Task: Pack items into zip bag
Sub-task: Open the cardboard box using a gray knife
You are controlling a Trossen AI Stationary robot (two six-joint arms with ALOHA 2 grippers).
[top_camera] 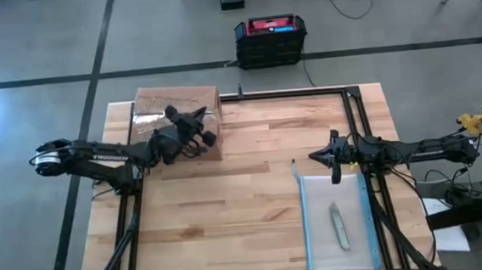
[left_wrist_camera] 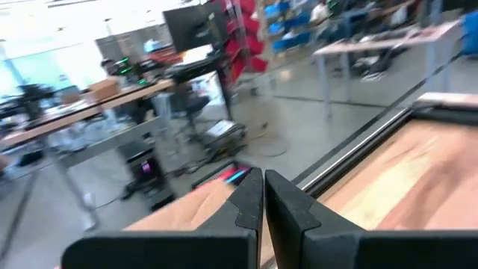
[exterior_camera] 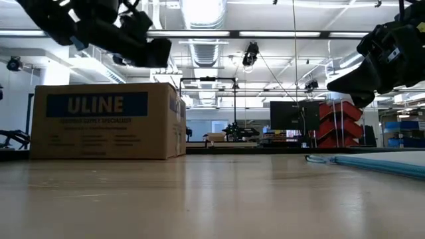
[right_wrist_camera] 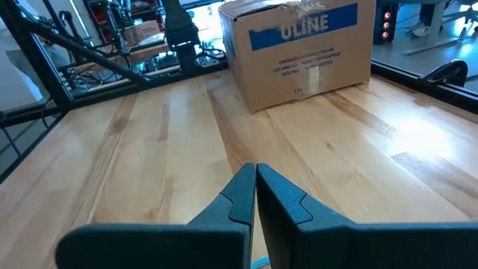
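The clear zip bag (top_camera: 339,222), blue along its long edges, lies flat on the table's near right part. In the low view only the bag's edge (exterior_camera: 372,161) shows. One pale longish item (top_camera: 339,228) lies on or in the bag; which, I cannot tell. My right gripper (top_camera: 315,155) hovers shut just beyond the bag's far left corner, its fingers (right_wrist_camera: 255,183) empty and pointing toward the table's left. My left gripper (top_camera: 211,130) is shut and empty (left_wrist_camera: 263,196). It hangs level above the brown ULINE box (top_camera: 176,122), clear of the box's top in the low view (exterior_camera: 149,52).
The ULINE cardboard box (exterior_camera: 106,119) stands on the table's far left corner. A black metal frame (top_camera: 289,95) runs along the table's far edge and down its right side. A black and red case (top_camera: 270,39) sits on the floor beyond. Bare wood (top_camera: 229,212) lies between box and bag.
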